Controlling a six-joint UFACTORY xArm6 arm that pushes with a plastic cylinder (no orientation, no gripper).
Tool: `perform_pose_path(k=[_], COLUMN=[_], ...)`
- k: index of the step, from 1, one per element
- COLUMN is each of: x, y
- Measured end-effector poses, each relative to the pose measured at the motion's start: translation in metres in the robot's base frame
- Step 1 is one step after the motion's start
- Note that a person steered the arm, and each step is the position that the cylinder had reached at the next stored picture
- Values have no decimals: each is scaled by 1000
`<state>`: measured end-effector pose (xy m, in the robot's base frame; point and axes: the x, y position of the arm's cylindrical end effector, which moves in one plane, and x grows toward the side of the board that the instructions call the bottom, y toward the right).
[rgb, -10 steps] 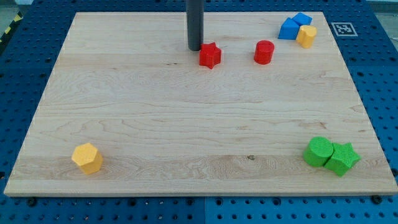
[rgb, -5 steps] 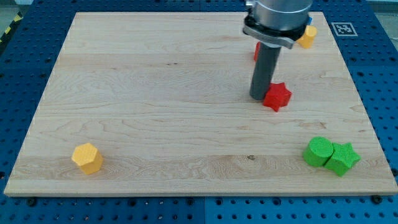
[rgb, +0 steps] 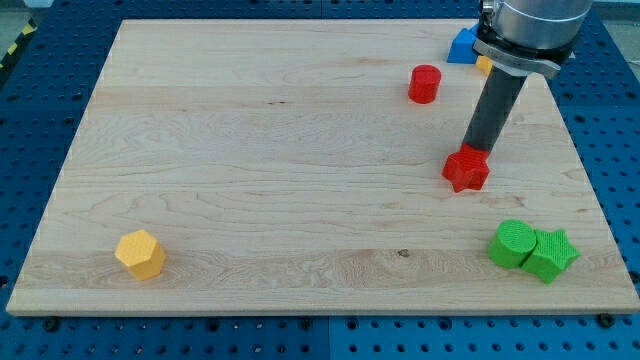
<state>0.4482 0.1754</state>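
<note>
- I carry no pincer, only a straight dark rod, so there is nothing to hold wide, narrow or closed.
- My tip (rgb: 477, 150) rests against the top edge of the red star block (rgb: 467, 169), which lies toward the view's right, about mid-height on the wooden board (rgb: 250, 180).
- The red cylinder block (rgb: 425, 83) stands up and to the left of my rod, well apart from the star.
- A blue block (rgb: 462, 45) sits at the view's top right, partly hidden behind my arm; its shape I cannot tell.
- A sliver of a yellow block (rgb: 484, 65) shows just beside it, mostly covered by my rod.
- The green cylinder block (rgb: 512, 243) and green star block (rgb: 551, 253) touch each other at the lower right, below the red star.
- The yellow hexagonal block (rgb: 140, 253) lies alone at the lower left.
</note>
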Motion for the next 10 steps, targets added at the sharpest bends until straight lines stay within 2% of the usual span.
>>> perform_pose_path(k=[1, 3, 5, 6, 7, 9, 10], x=[25, 6, 10, 37, 52, 48, 14], y=[0, -7, -44, -34, 2, 48, 27])
